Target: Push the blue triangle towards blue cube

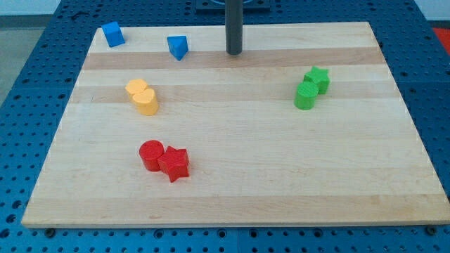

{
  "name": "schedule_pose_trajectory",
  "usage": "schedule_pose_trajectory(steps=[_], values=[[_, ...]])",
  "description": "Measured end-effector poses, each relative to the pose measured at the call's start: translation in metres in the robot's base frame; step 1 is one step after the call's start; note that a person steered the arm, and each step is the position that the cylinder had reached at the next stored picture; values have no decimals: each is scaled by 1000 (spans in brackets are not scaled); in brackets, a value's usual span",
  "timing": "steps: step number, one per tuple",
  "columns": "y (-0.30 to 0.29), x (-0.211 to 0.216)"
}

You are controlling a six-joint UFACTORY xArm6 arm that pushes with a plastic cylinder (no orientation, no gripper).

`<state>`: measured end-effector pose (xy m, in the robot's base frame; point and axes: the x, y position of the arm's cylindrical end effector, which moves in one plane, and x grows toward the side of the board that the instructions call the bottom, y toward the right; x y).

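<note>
The blue triangle (178,47) lies near the view's top, left of centre, on the wooden board (232,183). The blue cube (112,34) sits at the board's top left corner, to the left of the triangle with a gap between them. My tip (234,53) rests on the board to the right of the blue triangle, apart from it. The dark rod rises straight up out of the view's top.
Two yellow blocks (143,97) touch each other at the left. A red cylinder (150,154) and a red star (174,164) touch at lower left. A green star (318,79) and a green cylinder (305,96) touch at the right. The board lies on a blue perforated table.
</note>
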<state>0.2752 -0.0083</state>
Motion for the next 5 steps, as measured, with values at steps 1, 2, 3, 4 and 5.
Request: schedule_pose_trajectory(steps=[1,2,3,4,5], values=[[-41,0],[-85,0],[-118,-2],[-143,-14],[-150,-29]])
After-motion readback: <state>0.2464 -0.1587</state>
